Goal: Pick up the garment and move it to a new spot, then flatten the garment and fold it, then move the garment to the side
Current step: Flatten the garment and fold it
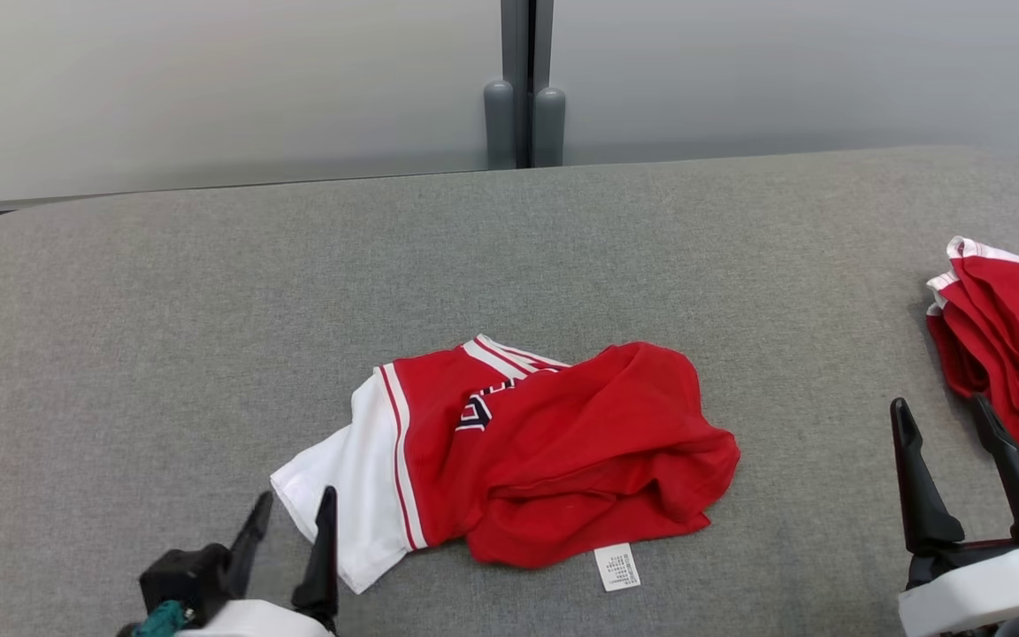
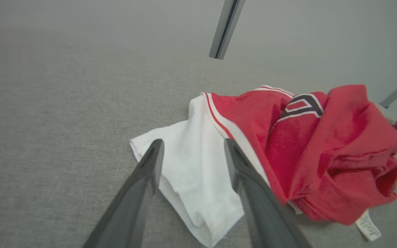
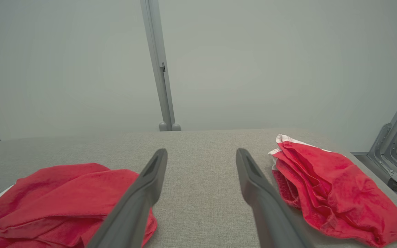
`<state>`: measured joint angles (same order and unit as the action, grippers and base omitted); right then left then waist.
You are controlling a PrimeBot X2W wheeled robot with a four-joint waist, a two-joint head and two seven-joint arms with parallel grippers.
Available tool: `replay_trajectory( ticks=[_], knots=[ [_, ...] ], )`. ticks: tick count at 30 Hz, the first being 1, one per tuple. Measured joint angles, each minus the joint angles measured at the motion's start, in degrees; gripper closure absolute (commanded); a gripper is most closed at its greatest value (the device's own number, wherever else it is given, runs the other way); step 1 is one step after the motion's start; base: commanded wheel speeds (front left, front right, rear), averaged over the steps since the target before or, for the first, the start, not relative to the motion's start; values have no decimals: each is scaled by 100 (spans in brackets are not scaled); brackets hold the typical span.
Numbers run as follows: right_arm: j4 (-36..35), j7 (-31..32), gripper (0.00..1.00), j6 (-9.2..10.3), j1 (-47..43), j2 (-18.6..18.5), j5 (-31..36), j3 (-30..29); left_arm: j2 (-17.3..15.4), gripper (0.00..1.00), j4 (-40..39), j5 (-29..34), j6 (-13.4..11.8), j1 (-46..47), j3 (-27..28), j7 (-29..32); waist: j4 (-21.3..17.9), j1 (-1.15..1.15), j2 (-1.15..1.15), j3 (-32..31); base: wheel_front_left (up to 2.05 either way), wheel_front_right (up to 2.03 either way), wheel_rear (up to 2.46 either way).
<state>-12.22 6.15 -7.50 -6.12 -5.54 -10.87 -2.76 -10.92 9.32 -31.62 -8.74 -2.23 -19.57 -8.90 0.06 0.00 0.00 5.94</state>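
A crumpled red and white garment (image 1: 518,451) lies in a heap on the grey table (image 1: 209,310), its white sleeve toward the lower left and a small label at its front edge. My left gripper (image 1: 294,513) stands open just beside that white sleeve, nothing between its fingers; in the left wrist view the sleeve of the garment (image 2: 198,172) shows between and beyond the spread fingers of that gripper (image 2: 192,155). My right gripper (image 1: 938,416) is open and empty at the lower right. In the right wrist view it (image 3: 202,158) points at bare table, with the garment (image 3: 60,193) to its left.
A second red and white garment (image 1: 1005,345) lies bunched at the table's right edge, close to my right gripper's fingers, also seen as a red heap (image 3: 333,189). A grey post (image 1: 525,84) stands behind the table against a pale wall. Metal frame legs (image 3: 396,151) stand past the right edge.
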Motion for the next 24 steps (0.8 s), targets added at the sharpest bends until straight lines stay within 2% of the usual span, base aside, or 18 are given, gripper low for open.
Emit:
replay_trajectory(
  ticks=[6,13,24],
  knots=[
    [-9,55,0,0,-109,20,0,40,-424,0,-468,202,-144,155,382,-302,-35,0,0,-171,0,0,0],
    [-82,186,0,0,-275,-8,-22,163,-906,0,-561,225,11,187,621,-313,-81,0,0,-461,0,0,0],
    [-223,253,0,0,-334,-27,-32,168,-1006,0,-761,241,-90,16,567,-136,-84,0,0,-560,0,0,0]
  ],
)
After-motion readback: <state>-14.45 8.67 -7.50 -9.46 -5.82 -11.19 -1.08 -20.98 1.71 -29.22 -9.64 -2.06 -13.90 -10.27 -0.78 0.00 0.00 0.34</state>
